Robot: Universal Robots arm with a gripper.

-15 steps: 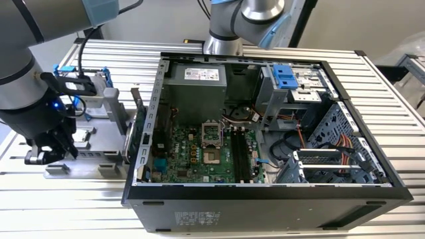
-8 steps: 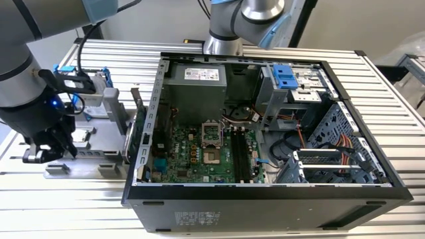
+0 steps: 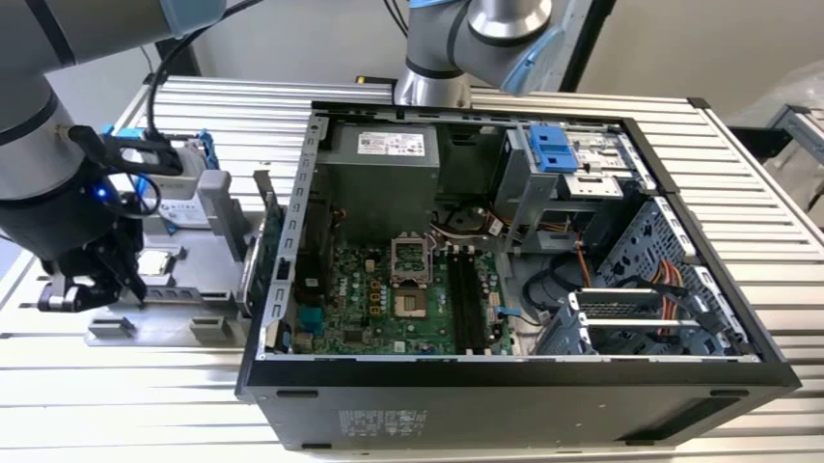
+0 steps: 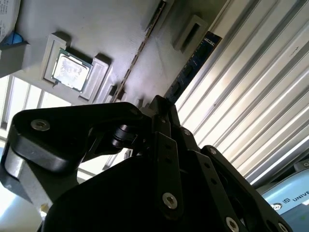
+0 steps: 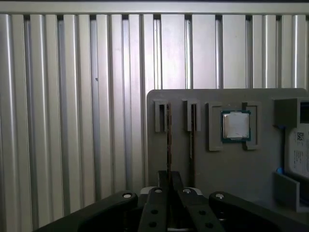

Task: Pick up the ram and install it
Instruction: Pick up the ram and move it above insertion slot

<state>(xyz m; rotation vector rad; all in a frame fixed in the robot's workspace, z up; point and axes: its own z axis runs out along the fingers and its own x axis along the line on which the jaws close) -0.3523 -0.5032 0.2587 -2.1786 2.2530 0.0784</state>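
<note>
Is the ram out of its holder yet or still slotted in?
Out of its holder: the first wrist view shows the ram on edge in the gripper, its empty slot close by.

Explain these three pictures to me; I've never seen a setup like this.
The exterior view shows a robot arm beside an open computer case on a ribbed table. Both wrist views come from cameras on that arm, looking past its gripper. Beneath lies a grey holder with a second ram stick, a chip and a hard drive. The gripper holds the ram, the stick farthest from the chip.
</note>
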